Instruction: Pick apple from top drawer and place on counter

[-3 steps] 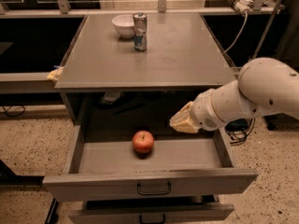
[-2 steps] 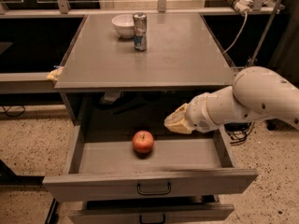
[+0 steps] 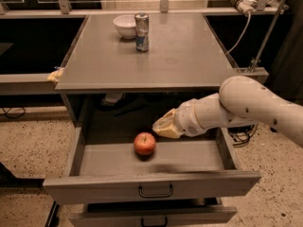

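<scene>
The apple (image 3: pixel 145 143), red with a yellowish patch, lies on the floor of the open top drawer (image 3: pixel 151 187), left of its middle. My gripper (image 3: pixel 162 126) hangs inside the drawer opening, just above and to the right of the apple, a small gap from it, with nothing seen in it. The white arm reaches in from the right. The counter (image 3: pixel 161 56) is the grey top of the cabinet above the drawer.
A white bowl (image 3: pixel 125 25) and a drink can (image 3: pixel 141 31) stand at the back of the counter. The lower drawer (image 3: pixel 154 216) is slightly open below. A power strip and cable (image 3: pixel 242 6) hang at the back right. A yellow cloth (image 3: pixel 55 75) sits at the counter's left edge.
My gripper has moved left and slightly down inside the drawer, closer to the apple. The apple has not moved.
</scene>
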